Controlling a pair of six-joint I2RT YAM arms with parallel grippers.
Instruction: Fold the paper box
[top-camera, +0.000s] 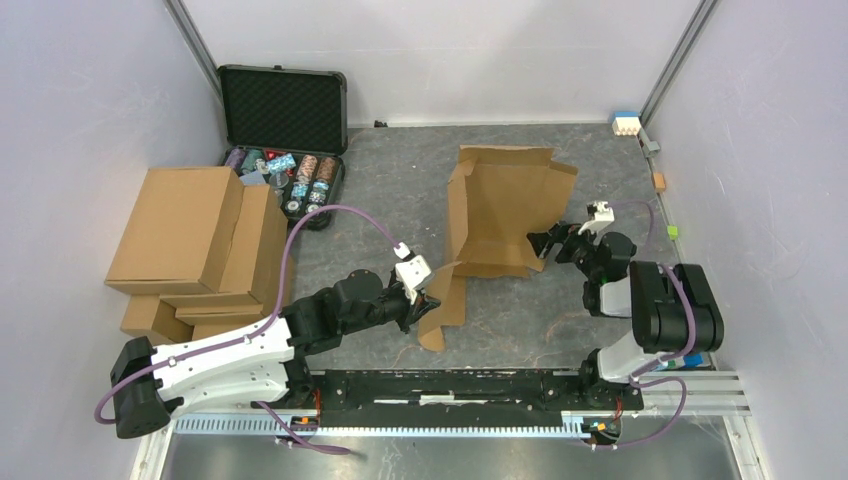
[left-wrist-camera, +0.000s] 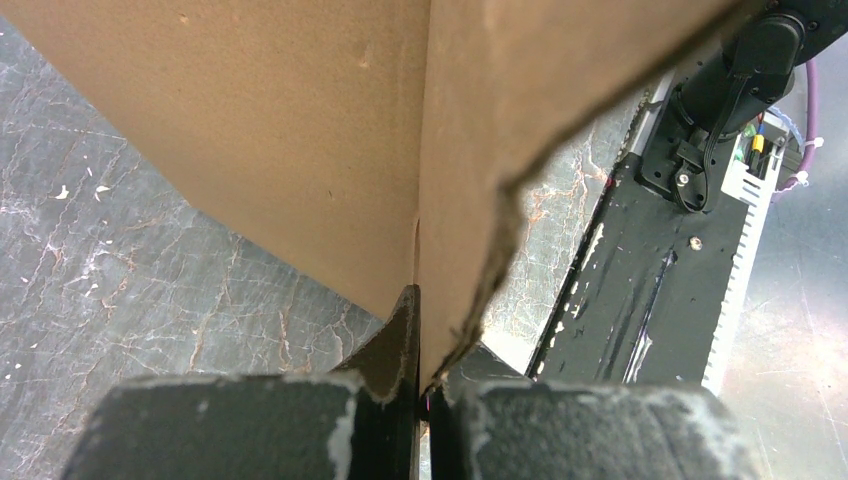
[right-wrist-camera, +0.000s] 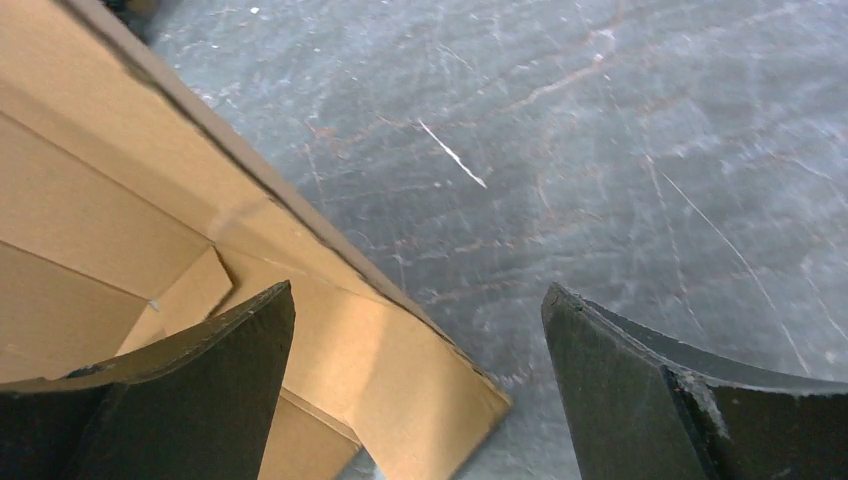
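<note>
Paper box is being held as a half-opened brown sheet near the middle of the grey table, slightly right of centre. Its large panels are standing tilted and creased, and a narrow flap is hanging down toward the near edge. That near flap is being pinched by the left gripper: in the left wrist view the jaws are being pressed together on the ragged cardboard edge, with the sheet rising away above them. The right gripper is being presented at the sheet's lower right corner with jaws spread wide and nothing clasped. In the right wrist view one finger is lying over the cardboard and the other finger over bare table, the flap's corner being framed between them. Contact between finger and cardboard cannot be made out from this angle and is possibly lacking. A pile of closed brown cartons is sitting at the table's left side, just beside an open black foam-lined case at the back left.
</note>
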